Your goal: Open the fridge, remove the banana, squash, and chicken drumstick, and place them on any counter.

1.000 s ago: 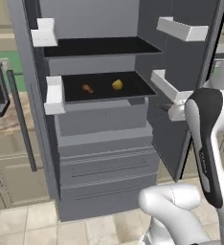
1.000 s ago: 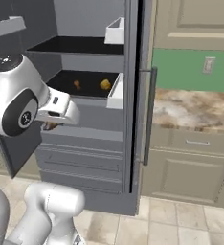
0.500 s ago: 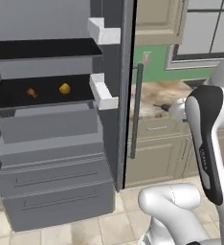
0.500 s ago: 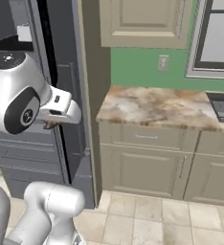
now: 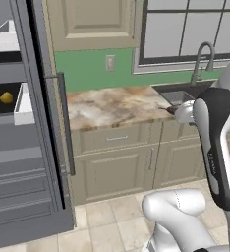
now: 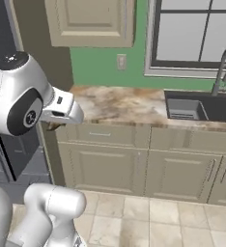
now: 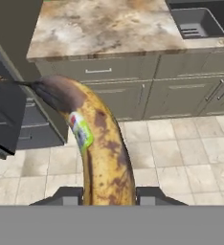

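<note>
Grey fridge (image 5: 28,162) is standing open on the left, with the squash (image 5: 6,97) lying on its shelf. Beside it the beige counter (image 5: 112,106) is running to the sink (image 6: 202,107). Over the floor, the gripper (image 7: 106,196) is clamping the banana (image 7: 97,143) between its fingers (image 7: 66,195)

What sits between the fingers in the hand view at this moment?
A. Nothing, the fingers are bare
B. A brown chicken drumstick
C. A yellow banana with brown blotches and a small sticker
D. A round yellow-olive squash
C: in the hand view the banana rises from between the two fingers, curved, yellow, brown-blotched, with a sticker on its side, above the tiled floor.
</note>
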You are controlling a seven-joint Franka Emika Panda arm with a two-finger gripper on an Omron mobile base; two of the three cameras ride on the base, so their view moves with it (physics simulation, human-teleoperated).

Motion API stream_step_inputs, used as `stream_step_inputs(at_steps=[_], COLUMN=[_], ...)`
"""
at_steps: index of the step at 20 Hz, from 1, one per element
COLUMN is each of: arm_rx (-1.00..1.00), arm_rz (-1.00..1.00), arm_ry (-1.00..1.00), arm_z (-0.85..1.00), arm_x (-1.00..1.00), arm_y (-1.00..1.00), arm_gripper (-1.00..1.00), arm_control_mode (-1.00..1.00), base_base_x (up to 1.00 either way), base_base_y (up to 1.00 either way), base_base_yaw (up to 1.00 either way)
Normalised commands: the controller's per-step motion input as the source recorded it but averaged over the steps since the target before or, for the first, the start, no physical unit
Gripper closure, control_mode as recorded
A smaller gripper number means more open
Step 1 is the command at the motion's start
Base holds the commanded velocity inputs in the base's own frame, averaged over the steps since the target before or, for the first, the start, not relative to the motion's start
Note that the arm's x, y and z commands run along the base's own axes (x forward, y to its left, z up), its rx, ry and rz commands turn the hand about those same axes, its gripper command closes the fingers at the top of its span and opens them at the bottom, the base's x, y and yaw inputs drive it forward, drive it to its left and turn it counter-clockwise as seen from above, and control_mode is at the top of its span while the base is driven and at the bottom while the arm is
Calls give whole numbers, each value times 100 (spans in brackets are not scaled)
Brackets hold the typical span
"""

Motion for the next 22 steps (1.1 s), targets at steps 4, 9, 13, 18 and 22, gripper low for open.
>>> stream_step_inputs(at_steps=[4, 9, 13, 18, 22], arm_rx=[0, 0, 0, 0, 0], arm_rz=[0, 0, 0, 0, 0], arm_ry=[0, 0, 0, 0, 0], arm_z=[0, 0, 0, 0, 0], arm_x=[0, 0, 0, 0, 0], arm_y=[0, 0, 0, 0, 0], arm_gripper=[100, 100, 100, 100, 100], arm_control_mode=[100, 100, 100, 100, 100], base_base_x=[58, 100, 100, 77, 71], base_base_y=[-11, -16, -33, -35, -27], base_base_yaw=[0, 1, 1, 0, 0])
